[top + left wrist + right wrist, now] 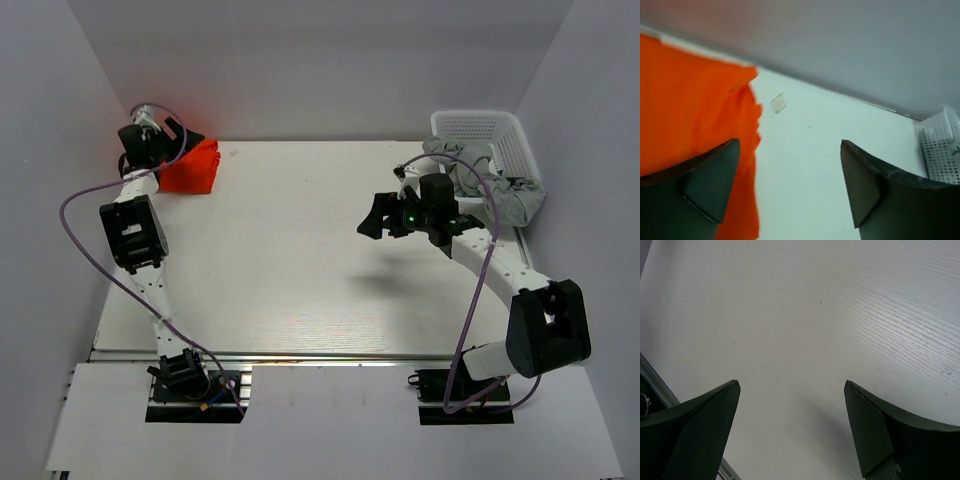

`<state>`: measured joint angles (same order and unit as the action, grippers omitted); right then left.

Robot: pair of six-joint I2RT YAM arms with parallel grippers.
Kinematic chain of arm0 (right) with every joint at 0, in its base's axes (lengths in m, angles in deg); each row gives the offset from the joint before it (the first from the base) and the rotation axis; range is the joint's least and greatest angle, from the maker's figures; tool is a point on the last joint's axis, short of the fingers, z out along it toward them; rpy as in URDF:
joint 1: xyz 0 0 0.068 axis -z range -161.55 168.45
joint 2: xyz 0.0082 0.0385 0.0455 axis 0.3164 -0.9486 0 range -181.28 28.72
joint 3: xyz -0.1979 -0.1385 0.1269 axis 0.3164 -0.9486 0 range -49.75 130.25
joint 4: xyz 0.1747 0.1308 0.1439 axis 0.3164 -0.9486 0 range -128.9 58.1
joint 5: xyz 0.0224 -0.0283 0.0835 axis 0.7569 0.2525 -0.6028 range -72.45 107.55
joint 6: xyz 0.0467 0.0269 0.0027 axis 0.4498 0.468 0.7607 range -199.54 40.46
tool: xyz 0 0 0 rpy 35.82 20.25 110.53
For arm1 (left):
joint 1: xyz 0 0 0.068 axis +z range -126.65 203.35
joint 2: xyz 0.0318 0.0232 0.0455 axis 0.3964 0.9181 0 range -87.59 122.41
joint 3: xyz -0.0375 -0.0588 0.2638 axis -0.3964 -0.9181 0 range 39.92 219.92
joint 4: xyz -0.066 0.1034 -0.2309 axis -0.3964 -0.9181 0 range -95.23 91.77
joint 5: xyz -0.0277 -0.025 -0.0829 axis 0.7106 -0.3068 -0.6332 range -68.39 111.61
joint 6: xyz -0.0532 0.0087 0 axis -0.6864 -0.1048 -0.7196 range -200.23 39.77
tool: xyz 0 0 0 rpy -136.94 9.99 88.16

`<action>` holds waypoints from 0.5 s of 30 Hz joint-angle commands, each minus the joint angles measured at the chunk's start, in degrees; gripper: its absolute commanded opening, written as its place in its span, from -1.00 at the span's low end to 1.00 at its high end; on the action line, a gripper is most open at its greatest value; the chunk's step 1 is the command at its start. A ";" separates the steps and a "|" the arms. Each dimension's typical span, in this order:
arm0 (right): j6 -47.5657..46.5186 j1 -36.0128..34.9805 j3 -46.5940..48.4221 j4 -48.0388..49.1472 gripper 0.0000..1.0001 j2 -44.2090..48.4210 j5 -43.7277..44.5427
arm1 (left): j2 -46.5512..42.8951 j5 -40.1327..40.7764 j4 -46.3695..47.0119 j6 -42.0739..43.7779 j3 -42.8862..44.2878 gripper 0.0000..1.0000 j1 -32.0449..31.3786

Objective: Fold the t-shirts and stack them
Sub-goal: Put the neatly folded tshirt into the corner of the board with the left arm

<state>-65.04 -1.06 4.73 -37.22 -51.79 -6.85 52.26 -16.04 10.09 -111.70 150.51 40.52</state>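
Left gripper [790, 145]: jaws spread, nothing pinched. The orange t-shirt [690, 110] lies close by it, bunched compactly in the table's [300, 260] 10 o'clock corner. Right gripper [385, 215]: jaws spread, empty, hovering above mid-table. Grey t-shirts [520, 197] are heaped in the basket [480, 125] at 2 o'clock. Judgement: the orange shirt appears placed; the next move calls for drawing a grey shirt out onto the table.

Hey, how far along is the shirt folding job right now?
Done: the orange shirt looks folded at the far left corner of the table. In hand: nothing; the left claw is open by that shirt, and the right claw is open above bare table. Left: the grey shirts sit crumpled in the white basket, unfolded, with nothing stacked yet.
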 commanded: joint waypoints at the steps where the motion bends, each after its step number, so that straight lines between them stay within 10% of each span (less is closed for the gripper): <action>1: 0.09 -0.09 -0.60 2.68 0.81 2.02 -2.14 | -12.48 -0.84 -0.49 1.06 2.80 0.93 -0.65; 15: -0.53 0.00 -6.84 4.53 0.81 11.33 -1.61 | -45.26 4.34 0.46 10.10 -27.33 1.00 -1.17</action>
<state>-65.02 -1.06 -0.26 -34.64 -42.57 -7.74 12.57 -14.68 10.27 -105.18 127.38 39.36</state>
